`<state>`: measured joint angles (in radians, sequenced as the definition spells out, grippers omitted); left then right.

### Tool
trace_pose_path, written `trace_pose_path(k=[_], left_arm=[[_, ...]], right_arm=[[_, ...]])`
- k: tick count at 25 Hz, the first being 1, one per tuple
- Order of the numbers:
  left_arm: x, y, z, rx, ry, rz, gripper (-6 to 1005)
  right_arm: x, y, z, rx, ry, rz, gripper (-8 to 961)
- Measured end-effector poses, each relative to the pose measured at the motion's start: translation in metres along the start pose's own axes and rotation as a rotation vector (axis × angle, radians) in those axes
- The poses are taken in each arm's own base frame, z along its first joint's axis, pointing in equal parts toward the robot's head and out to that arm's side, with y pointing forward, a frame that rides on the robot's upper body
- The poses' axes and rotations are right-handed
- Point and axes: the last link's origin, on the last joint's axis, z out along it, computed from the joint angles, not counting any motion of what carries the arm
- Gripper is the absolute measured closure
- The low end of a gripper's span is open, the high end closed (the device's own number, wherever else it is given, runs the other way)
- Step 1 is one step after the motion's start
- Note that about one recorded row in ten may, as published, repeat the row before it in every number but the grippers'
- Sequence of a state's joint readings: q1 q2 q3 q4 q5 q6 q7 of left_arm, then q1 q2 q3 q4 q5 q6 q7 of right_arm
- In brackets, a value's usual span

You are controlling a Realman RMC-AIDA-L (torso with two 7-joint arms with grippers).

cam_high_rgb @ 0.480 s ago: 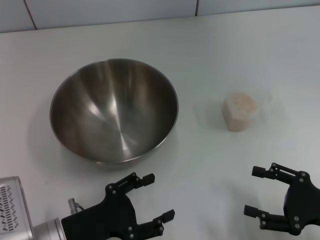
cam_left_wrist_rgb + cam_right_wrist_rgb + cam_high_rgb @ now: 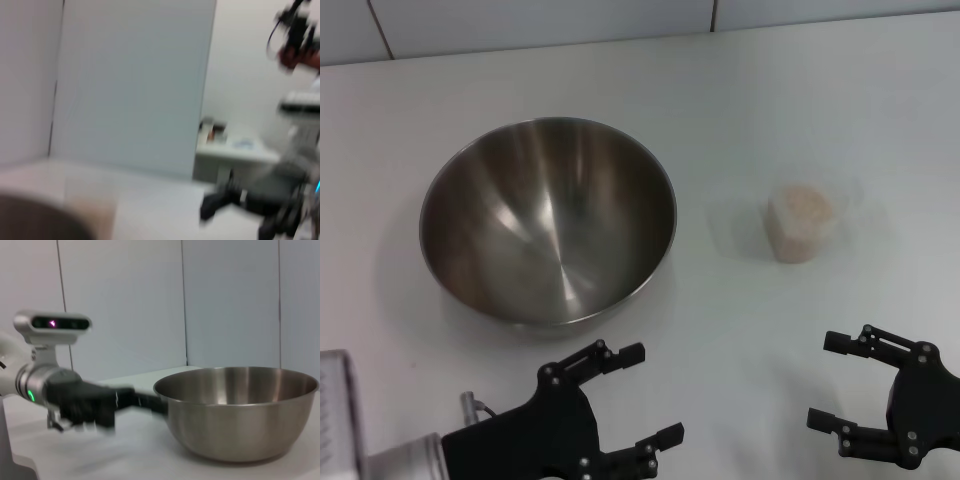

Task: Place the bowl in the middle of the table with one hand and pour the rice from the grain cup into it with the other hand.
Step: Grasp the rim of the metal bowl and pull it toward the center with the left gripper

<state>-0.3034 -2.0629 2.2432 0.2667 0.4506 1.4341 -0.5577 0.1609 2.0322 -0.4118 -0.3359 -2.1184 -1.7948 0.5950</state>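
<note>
Both jaws spread above white table (image 2: 740,90), wall behind.

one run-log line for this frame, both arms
left tool: open, near bowl, no contact | right tool: open, idle | grain cup: upright, rice inside

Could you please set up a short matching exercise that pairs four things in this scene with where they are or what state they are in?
Things:
1. bowl
2. grain cup
3. left gripper
4. right gripper

Descriptions:
A. open, near the table edge closest to the robot, below the rice
B. empty, standing on the robot's left half of the table
C. open, just in front of the bowl's near rim
D. see-through, filled with pale grains, to the bowl's right

Pairs: 1-B, 2-D, 3-C, 4-A
</note>
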Motion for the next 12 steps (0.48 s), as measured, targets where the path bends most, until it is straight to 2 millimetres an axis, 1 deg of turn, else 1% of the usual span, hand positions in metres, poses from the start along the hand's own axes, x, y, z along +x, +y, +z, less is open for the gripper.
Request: trace_pose_path(k=[1,2,4,6,7,8,9,12], left_arm=[[0.017,0.002,-0.005,-0.016,0.118,0.022,170],[0.021,0.002,-0.007,-0.015,0.141,0.028,171],[0.041,-0.001,-0.016,-0.009,0.271,0.060,171],[0.059,-0.011,-0.025,0.002,0.368,0.066,172],[0.067,-0.018,-0.029,0.011,0.395,0.056,172],[0.074,-0.030,-0.034,0.046,0.413,0.039,172],[0.079,-0.037,-0.037,0.069,0.420,0.027,172],[0.093,-0.076,-0.047,0.250,0.401,-0.010,173]], right_arm=[[0.000,0.000,0.000,0.001,0.000,0.000,143],[0.000,0.000,0.000,0.002,0.000,0.000,143],[0.000,0.000,0.000,0.002,0.000,0.000,143],[0.000,0.000,0.001,0.004,0.001,-0.002,143],[0.000,0.000,0.001,0.004,0.002,-0.003,143],[0.000,-0.001,0.001,0.005,0.002,-0.005,143],[0.000,-0.001,0.001,0.006,0.003,-0.005,143],[0.000,-0.001,0.001,0.009,0.001,-0.001,143]])
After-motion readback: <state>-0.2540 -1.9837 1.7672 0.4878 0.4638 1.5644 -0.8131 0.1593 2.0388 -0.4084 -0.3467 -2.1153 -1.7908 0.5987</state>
